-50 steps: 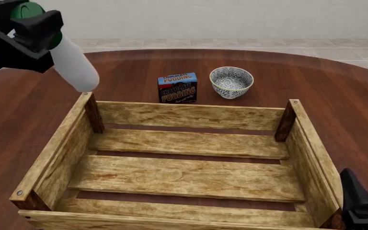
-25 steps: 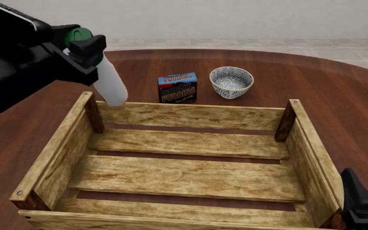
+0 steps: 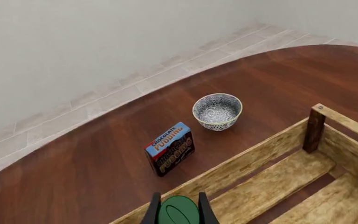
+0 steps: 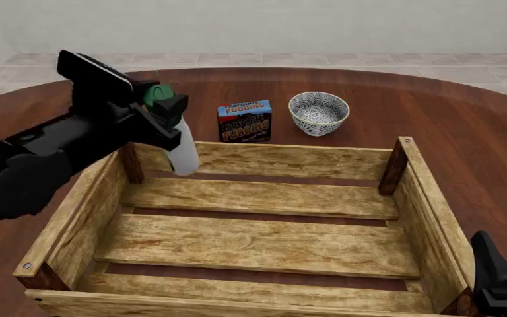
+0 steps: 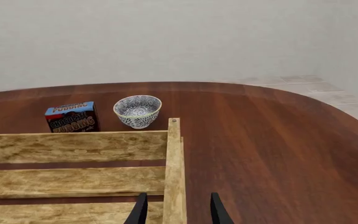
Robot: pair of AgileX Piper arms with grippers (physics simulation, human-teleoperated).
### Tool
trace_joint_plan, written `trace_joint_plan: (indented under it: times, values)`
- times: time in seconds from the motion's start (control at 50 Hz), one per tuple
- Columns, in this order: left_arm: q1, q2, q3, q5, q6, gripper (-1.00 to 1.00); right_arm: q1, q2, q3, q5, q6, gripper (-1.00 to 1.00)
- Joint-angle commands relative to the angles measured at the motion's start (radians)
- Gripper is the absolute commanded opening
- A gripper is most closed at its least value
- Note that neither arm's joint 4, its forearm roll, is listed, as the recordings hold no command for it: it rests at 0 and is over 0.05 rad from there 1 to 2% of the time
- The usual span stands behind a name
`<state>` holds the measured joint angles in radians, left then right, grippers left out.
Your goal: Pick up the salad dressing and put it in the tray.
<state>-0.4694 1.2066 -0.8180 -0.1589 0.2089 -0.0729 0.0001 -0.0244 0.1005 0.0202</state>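
Carrying the salad dressing [image 4: 183,150] clenched in the left gripper [image 4: 167,113], now over the tray [image 4: 263,160] at ten o'clock; lowering and release remain, right jaws apparently parted, idle.

A slim white salad dressing [image 4: 183,152] bottle with a dark green cap hangs tilted over the tray's [image 4: 263,160] far left corner. The tray is a large, light-wood slatted crate.
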Motion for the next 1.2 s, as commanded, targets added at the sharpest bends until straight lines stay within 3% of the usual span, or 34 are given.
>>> trace_joint_plan:
  times: [0.02,0.24,0.78,1.2]
  values:
    - [-0.003,0.079,0.02,-0.054,0.013,-1.0,-0.005,0.0,-0.005,0.004,0.003,1.0]
    - [-0.003,0.129,0.049,-0.097,0.022,-1.0,-0.009,0.0,-0.009,0.008,0.006,1.0]
    - [-0.006,0.172,0.104,-0.161,-0.068,-1.0,-0.014,0.0,-0.001,-0.001,0.007,1.0]
    - [0.004,0.23,0.158,-0.229,-0.087,-1.0,-0.012,0.0,-0.006,0.005,0.001,1.0]
